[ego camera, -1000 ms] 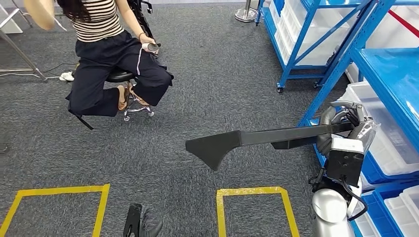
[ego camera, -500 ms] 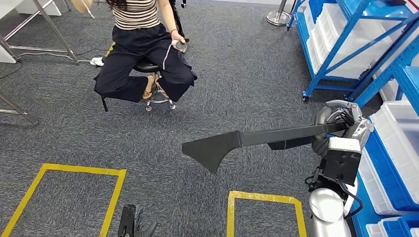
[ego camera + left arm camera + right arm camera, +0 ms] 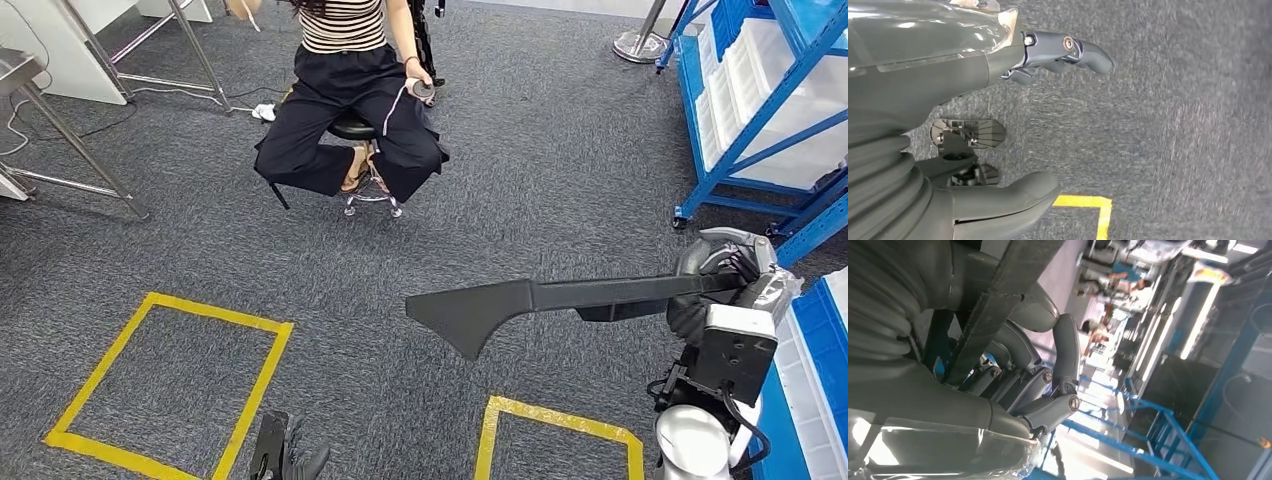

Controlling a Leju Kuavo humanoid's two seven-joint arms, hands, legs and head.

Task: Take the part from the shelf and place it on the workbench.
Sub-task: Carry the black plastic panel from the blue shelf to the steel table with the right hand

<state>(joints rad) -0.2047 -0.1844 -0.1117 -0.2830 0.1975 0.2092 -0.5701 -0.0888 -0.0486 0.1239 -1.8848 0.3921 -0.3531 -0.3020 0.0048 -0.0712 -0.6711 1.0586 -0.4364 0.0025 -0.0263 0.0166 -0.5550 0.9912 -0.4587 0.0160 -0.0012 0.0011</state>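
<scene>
Black part (image 3: 520, 303) gripped by right hand (image 3: 722, 285); left hand (image 3: 998, 125) spread, empty.

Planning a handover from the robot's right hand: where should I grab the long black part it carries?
Probably the slim bar just before the wide flared end of the black part, from above; that stretch lies level and clear of the right hand gripping the opposite end.

The right arm (image 3: 700, 440) rises from the lower right, its forearm pointing up and forward. The right hand (image 3: 722, 275) has its fingers (image 3: 1065, 355) curled around one end of the long black part (image 3: 530, 300), and it holds the part level above the floor. The left hand (image 3: 998, 125) hangs low, with its fingers (image 3: 1068, 50) apart and nothing between them.
</scene>
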